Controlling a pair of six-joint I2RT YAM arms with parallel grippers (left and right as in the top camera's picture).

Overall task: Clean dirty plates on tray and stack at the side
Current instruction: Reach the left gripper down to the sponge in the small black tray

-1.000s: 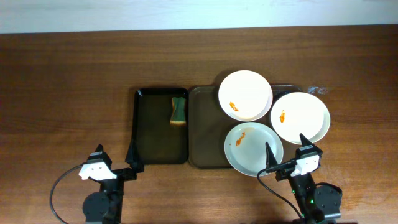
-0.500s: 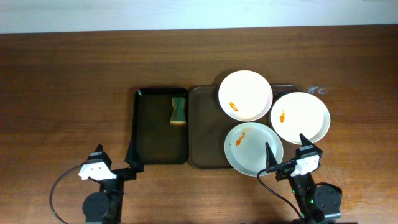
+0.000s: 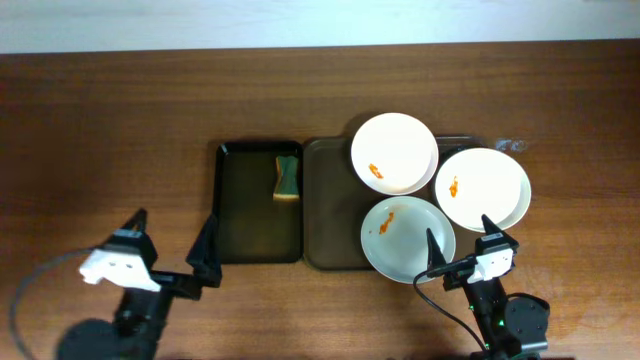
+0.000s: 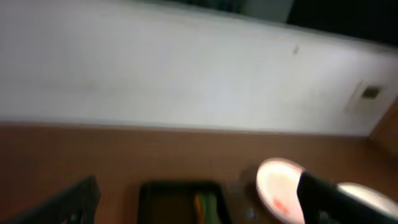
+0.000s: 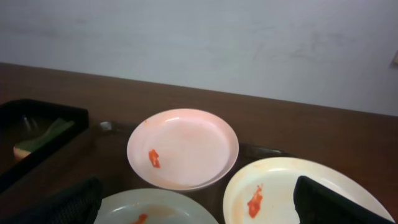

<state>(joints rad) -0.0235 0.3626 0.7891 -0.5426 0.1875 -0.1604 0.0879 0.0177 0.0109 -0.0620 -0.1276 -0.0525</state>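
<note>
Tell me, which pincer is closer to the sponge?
Left. The left pincer sits below-left of the sponge, by the black tray; the right pincer is farther, by the front plate.

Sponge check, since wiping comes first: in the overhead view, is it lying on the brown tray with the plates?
No, the sponge lies in the black tray, beside the brown tray.

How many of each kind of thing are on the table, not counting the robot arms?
White plates: 3
Trays: 2, the brown tray and the black tray
Sponge: 1
Total: 6
</note>
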